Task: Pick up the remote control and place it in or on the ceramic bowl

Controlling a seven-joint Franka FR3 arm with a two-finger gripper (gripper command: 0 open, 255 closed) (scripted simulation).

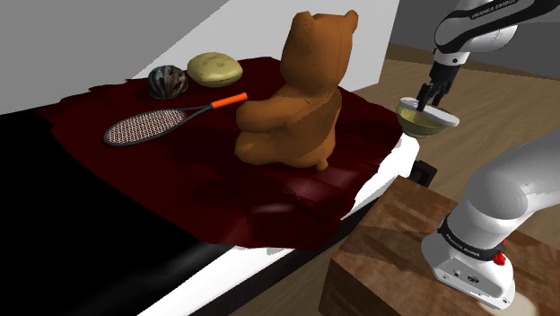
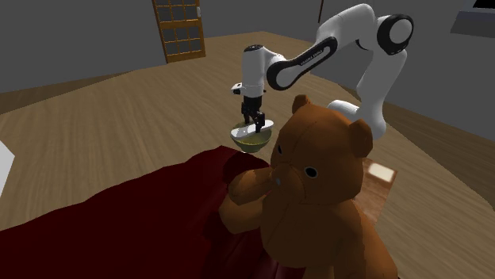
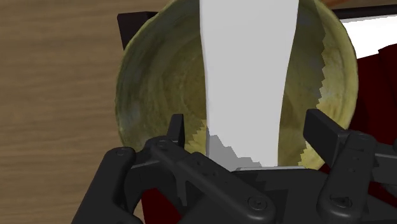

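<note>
**Bed-top holding: remote laid across bowl, gripper released**

1. Bed with dark red blanket (image 1: 296,179). It spans the left and centre of the shoulder view and carries the bear, racket, cushion and ball.
2. White Franka arm (image 2: 349,32). It arches from the upper right of the second exterior view down toward the centre of that frame.
3. Brown teddy bear (image 1: 296,99). It is seated upright at the centre of the shoulder view and fills the lower right of the second exterior view.
4. Wooden stand (image 1: 386,260). A box at the lower right of the shoulder view, bearing the arm's base.
5. Tennis racket (image 1: 153,124). It has an orange grip and lies flat on the blanket, left of the bear.
6. Olive-green bowl (image 3: 153,83). It sits at the blanket's edge, centre right in the shoulder view and directly under the hand. What it rests on cannot be told.
7. Remote control (image 3: 248,76). Drawn plain white, it is a long slab lying across the bowl from the near rim to the far rim.
8. Pale yellow round cushion (image 1: 214,68). It sits in the upper left of the shoulder view, just beside entry 9.
9. Striped ball (image 1: 167,81). It sits immediately left of the cushion.
10. Black gripper (image 3: 251,130). It is poised just above the bowl. Its fingers (image 3: 178,127) are spread wide on either side of the remote, with a gap on each side, so nothing is gripped.
</note>
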